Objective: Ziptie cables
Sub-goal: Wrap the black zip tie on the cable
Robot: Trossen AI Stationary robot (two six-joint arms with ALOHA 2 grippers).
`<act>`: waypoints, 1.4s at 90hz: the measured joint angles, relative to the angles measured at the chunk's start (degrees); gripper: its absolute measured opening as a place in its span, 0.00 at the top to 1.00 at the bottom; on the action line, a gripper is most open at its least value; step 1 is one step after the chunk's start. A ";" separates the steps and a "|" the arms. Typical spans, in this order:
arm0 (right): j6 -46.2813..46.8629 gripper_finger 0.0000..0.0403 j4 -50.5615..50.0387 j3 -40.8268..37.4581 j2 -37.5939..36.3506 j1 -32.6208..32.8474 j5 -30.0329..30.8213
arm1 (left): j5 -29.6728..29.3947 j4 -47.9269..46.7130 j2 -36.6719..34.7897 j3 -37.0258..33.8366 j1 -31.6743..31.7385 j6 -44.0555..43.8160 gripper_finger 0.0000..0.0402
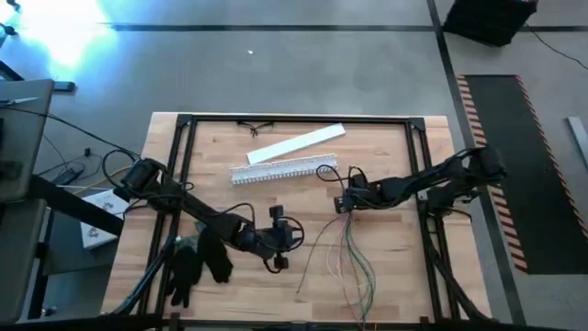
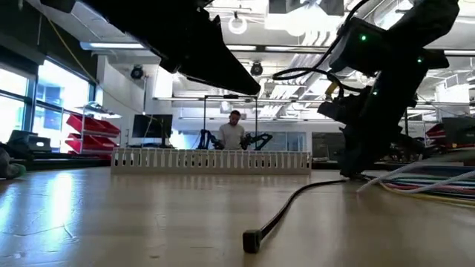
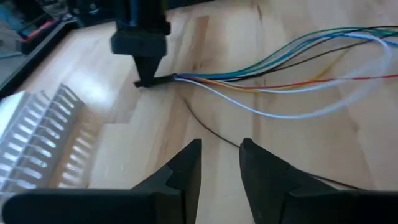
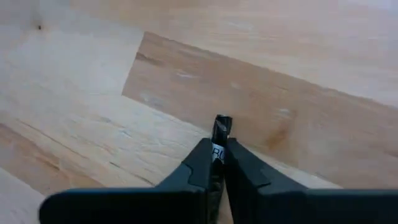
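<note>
the cables (image 1: pixel 352 253) fan out from mid-bench toward the near edge, gathered at one end, where the right pincer (image 1: pixel 342 204) is pinching their black tip. left pincer (image 1: pixel 292 232) sits just beside it, fingers slightly spread around nothing, pointing at the gathered end, so it's next closest.
</note>
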 joint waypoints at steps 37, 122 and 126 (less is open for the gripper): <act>-21.99 1.00 -1.04 17.42 -8.95 7.74 -0.38 | -12.21 -2.72 -11.82 0.03 -4.54 5.01 0.78; -55.58 0.71 2.97 53.10 35.43 2.72 -11.20 | -27.78 -24.98 -24.00 0.04 -15.45 -11.21 0.78; -56.77 0.66 3.23 53.11 34.93 2.71 -11.18 | -27.78 -24.96 -24.00 0.04 -15.45 -11.25 0.78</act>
